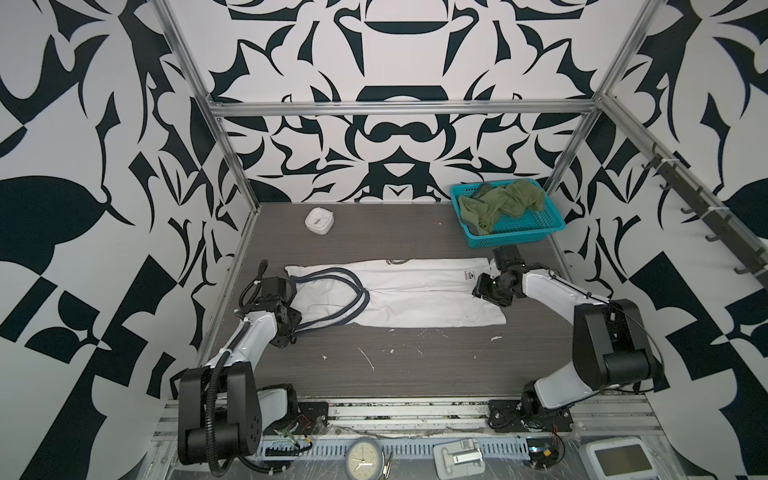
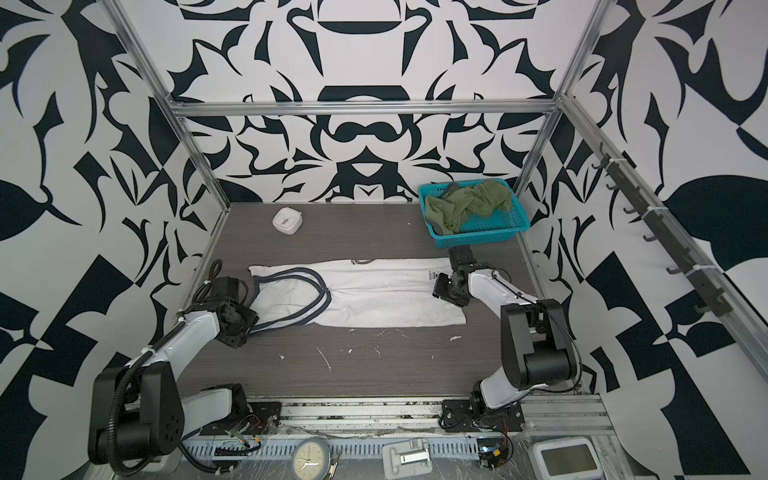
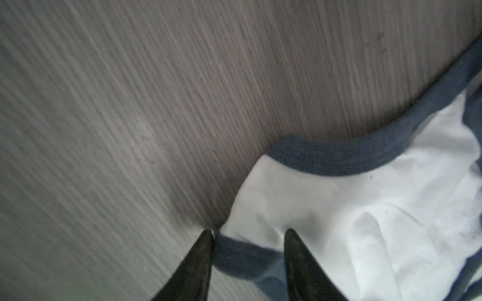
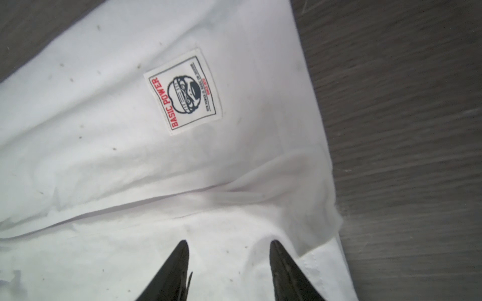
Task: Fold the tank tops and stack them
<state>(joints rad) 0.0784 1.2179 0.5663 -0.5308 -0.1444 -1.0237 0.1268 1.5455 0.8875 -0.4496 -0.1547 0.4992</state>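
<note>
The white tank top (image 1: pixel 415 295) (image 2: pixel 382 299) with navy trim lies flat on the table, folded lengthwise, straps to the left and hem to the right. My left gripper (image 1: pixel 291 332) (image 2: pixel 249 328) (image 3: pixel 249 232) is down at the strap end, open, jaws astride the navy-trimmed strap (image 3: pixel 234 255). My right gripper (image 1: pixel 476 295) (image 2: pixel 436 293) (image 4: pixel 229 243) is open over the hem corner, tips on the white cloth (image 4: pixel 130 130) near a sewn label (image 4: pixel 185 91). The olive tank top (image 1: pixel 498 203) (image 2: pixel 465 203) lies crumpled in a teal basket (image 1: pixel 519 237) (image 2: pixel 482 240).
A small white square clock (image 1: pixel 319 221) (image 2: pixel 286 221) sits at the back left of the table. The teal basket stands at the back right, just behind my right arm. A round clock (image 1: pixel 363 457) and other small devices lie on the front rail. Metal frame posts border the table.
</note>
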